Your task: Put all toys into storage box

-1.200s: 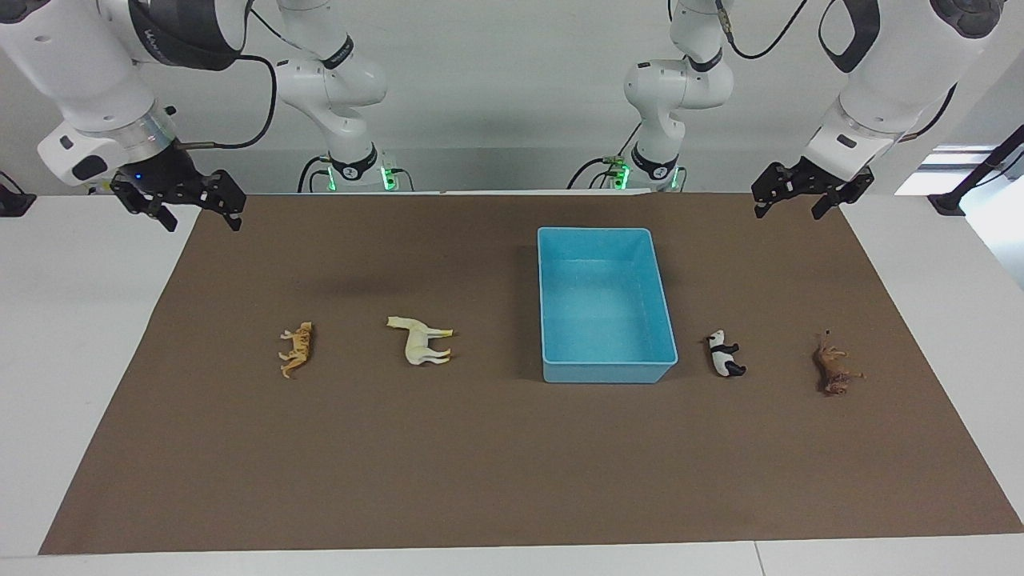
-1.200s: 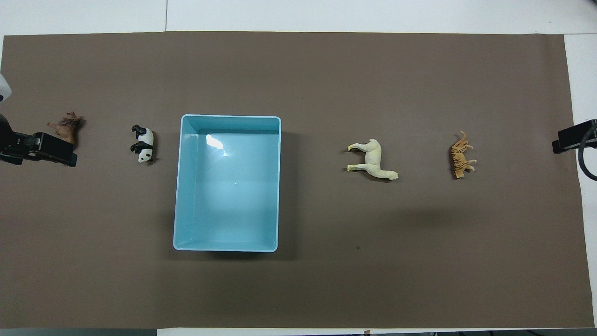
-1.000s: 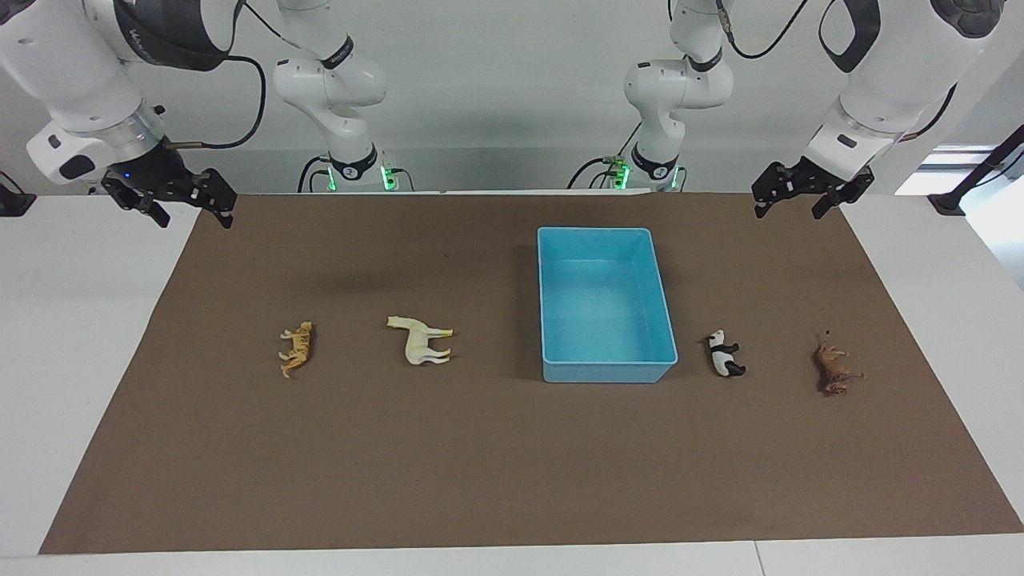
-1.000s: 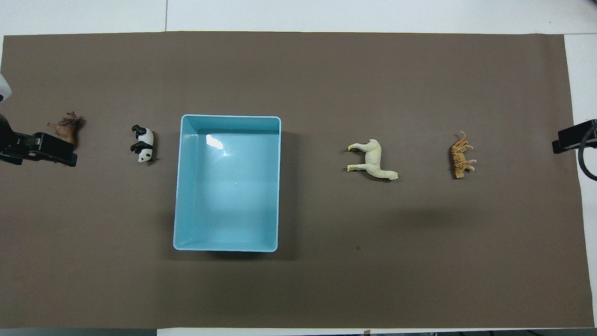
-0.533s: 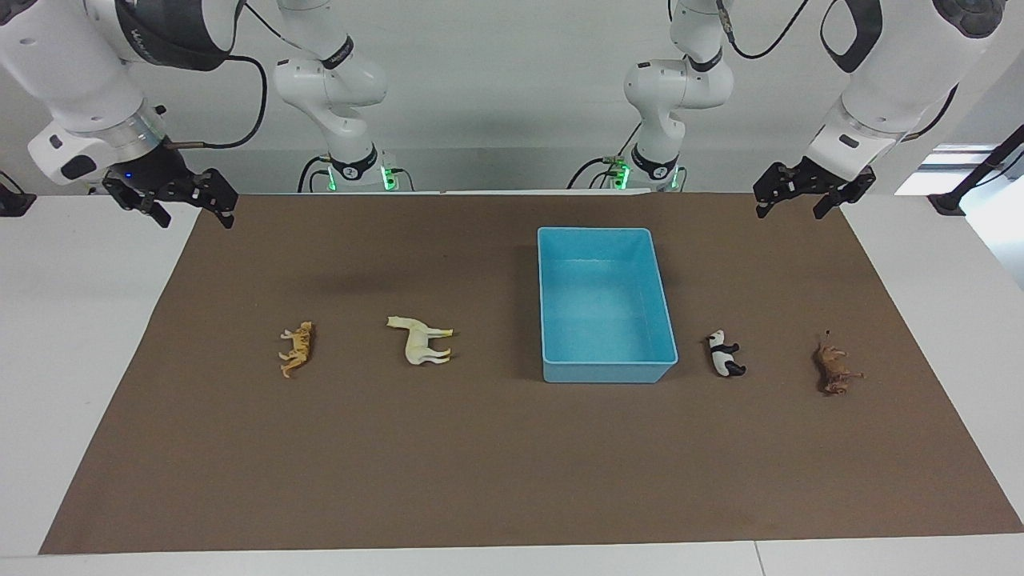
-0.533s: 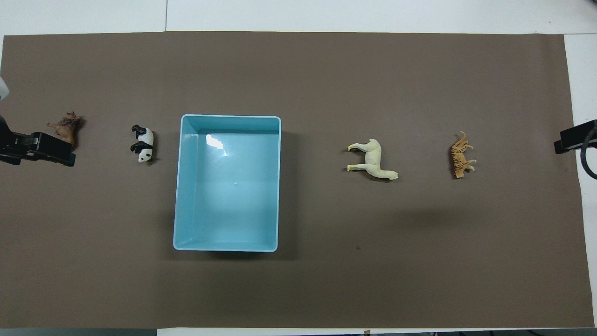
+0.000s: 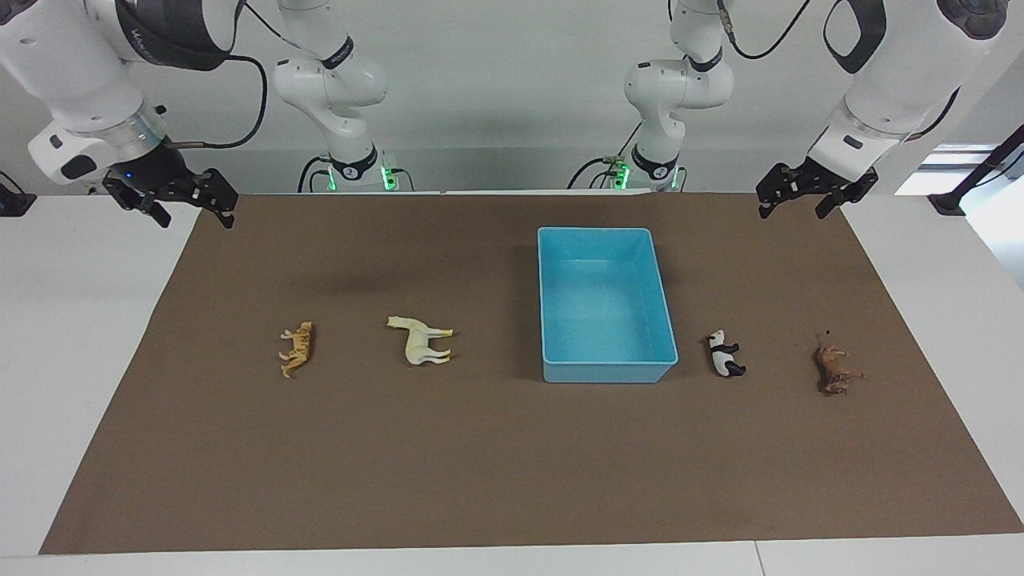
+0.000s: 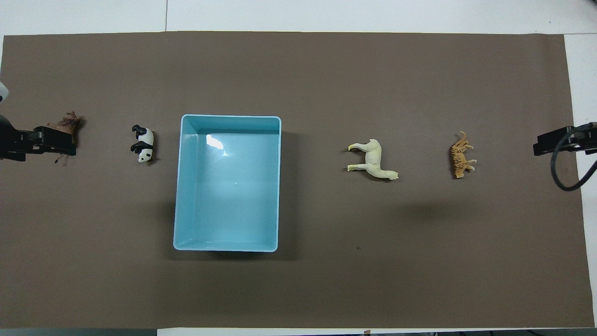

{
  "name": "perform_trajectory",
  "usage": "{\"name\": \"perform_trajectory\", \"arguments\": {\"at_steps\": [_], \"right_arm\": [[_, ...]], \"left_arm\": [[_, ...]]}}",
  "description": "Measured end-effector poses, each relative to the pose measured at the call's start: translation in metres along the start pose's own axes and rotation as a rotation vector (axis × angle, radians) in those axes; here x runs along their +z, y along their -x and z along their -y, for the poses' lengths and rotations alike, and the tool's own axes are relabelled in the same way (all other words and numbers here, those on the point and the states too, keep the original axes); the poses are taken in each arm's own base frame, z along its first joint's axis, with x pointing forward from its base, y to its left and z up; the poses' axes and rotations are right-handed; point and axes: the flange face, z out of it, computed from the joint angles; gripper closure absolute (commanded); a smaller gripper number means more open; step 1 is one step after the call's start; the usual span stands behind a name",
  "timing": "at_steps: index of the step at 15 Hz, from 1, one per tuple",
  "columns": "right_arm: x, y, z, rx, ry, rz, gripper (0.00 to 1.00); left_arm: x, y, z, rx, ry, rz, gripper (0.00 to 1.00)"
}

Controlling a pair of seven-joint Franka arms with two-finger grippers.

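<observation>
The light blue storage box [image 7: 608,373] [image 8: 179,186] stands empty on the brown mat. All four toys lie on their sides on the mat. The tiger [image 7: 298,350] [image 8: 461,155] and the horse [image 7: 422,342] [image 8: 373,161] lie toward the right arm's end. The panda [image 7: 726,354] [image 8: 143,143] and the lion [image 7: 836,370] [image 8: 71,122] lie toward the left arm's end. My left gripper [image 7: 792,211] [image 8: 46,142] is open, raised, and partly covers the lion from above without touching it. My right gripper [image 7: 194,216] [image 8: 555,142] is open, raised over the mat's edge beside the tiger.
The brown mat [image 7: 512,464] covers most of the white table [image 7: 72,320]. The arm bases [image 7: 352,168] stand at the robots' edge of the table. A black cable [image 8: 566,172] loops by the right gripper.
The left gripper has drifted a little and now covers more of the lion in the overhead view. The right gripper has edged in toward the tiger. The toys and box have not moved.
</observation>
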Motion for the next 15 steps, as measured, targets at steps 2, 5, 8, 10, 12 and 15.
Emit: {"name": "perform_trajectory", "arguments": {"at_steps": [2, 5, 8, 10, 12, 15], "right_arm": [[0.008, 0.004, 0.017, -0.004, -0.001, -0.003, 0.00], [0.016, 0.009, 0.025, -0.004, -0.002, 0.010, 0.00], [0.036, 0.008, 0.024, -0.001, -0.003, 0.013, 0.00], [0.054, 0.005, 0.023, 0.000, -0.002, 0.017, 0.00], [0.077, -0.002, 0.022, 0.002, 0.000, 0.014, 0.00], [0.116, -0.015, 0.022, 0.026, 0.007, -0.007, 0.00]], "left_arm": [[0.027, -0.006, 0.001, -0.036, 0.001, -0.022, 0.00], [0.087, -0.030, -0.003, -0.067, -0.002, -0.032, 0.00], [0.156, -0.048, -0.005, -0.092, -0.004, -0.057, 0.00], [0.189, -0.046, -0.006, -0.126, 0.002, -0.097, 0.00], [0.205, -0.041, -0.008, -0.141, 0.003, -0.103, 0.00], [0.217, -0.042, -0.024, -0.169, 0.007, -0.095, 0.00]]}}
